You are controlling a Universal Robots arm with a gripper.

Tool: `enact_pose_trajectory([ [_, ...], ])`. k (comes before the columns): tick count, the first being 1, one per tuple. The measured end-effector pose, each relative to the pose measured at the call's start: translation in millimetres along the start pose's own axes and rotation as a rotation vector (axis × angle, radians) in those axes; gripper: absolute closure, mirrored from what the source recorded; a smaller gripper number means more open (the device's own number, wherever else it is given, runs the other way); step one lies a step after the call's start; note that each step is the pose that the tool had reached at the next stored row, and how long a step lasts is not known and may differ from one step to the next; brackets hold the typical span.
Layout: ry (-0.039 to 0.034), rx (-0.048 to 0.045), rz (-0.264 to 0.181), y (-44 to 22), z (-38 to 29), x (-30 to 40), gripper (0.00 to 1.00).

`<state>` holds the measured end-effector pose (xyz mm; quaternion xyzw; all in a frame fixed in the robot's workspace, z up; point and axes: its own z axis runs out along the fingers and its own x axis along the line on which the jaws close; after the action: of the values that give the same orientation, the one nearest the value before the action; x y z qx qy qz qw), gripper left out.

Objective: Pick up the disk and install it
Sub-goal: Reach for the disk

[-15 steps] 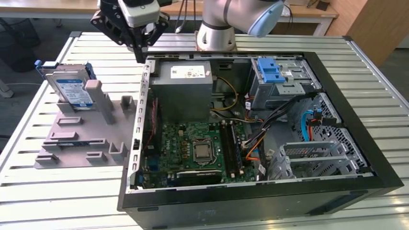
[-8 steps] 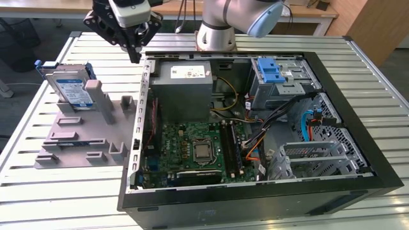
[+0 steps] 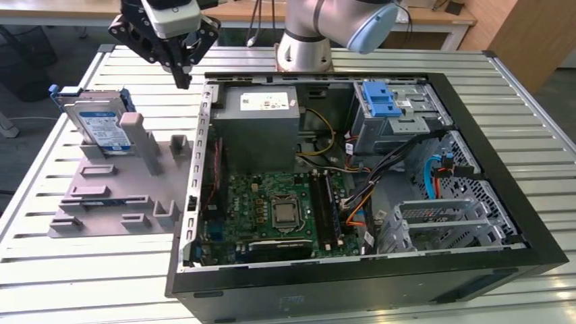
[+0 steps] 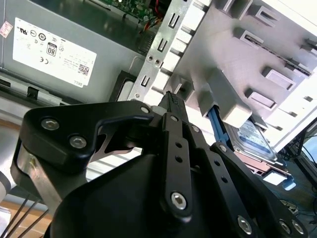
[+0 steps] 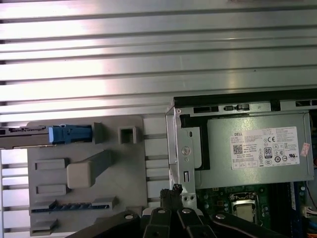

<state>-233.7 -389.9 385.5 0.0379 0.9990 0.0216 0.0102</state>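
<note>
The disk [image 3: 101, 125] is a silver drive with a blue-and-white label and blue rails. It stands on edge in a slot at the far end of the grey holder plate [image 3: 108, 202], on the exterior view's left. In the first wrist view the disk [image 5: 69, 134] shows edge-on; in the second wrist view the disk [image 4: 250, 136] leans behind a grey post. My gripper [image 3: 185, 81] hangs above the table between the holder and the open computer case [image 3: 504, 202], to the right of the disk and apart from it. Its fingertips [image 4: 171, 99] are pressed together, shut on nothing.
Inside the case lie the grey power supply [image 3: 261, 115], the green motherboard [image 3: 279, 209], and a metal drive cage with a blue bracket [image 3: 382, 101] at the far right. The holder plate [image 5: 84, 208] carries several upright grey posts. The slatted metal table [image 3: 72, 270] surrounds everything.
</note>
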Motion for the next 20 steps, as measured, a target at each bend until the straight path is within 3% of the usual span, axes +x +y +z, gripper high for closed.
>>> enact_pose_trajectory([
  [8,0.0015,0.0004,0.0,-0.1,-0.1,0.7,0.89],
  [14,0.0016,0.0003,0.0,-0.5,-0.2,13.6,0.89],
  [20,0.0016,0.0003,0.0,0.3,0.0,31.0,0.89],
])
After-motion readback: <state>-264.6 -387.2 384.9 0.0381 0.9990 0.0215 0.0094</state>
